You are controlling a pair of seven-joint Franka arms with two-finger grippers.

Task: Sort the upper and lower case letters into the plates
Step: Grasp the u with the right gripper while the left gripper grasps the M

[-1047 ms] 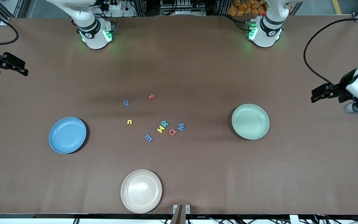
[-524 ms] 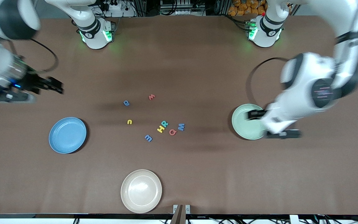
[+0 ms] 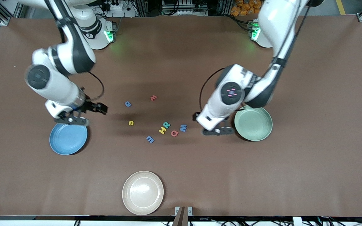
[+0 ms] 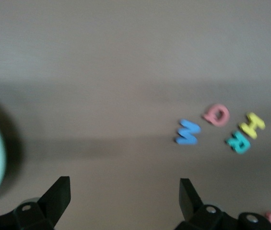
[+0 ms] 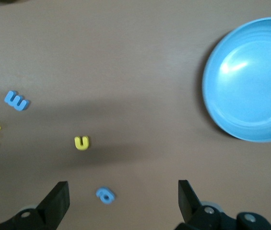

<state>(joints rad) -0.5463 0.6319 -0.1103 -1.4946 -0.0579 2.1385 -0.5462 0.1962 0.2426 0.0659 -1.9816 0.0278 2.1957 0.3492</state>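
- Left gripper [image 4: 124, 201]: fingers spread wide, empty, over bare table [image 3: 181, 175] between green plate [image 3: 256, 125] and letters [image 3: 170, 128].
- Right gripper [image 5: 123, 203]: fingers wide apart, empty, beside blue plate [image 3: 68, 138], yellow u [image 5: 81, 142] just ahead.

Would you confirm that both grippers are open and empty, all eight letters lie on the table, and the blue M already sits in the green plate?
Not quite: the blue M lies on the table beside the red Q, not in the green plate, as the front view shows. The rest holds.
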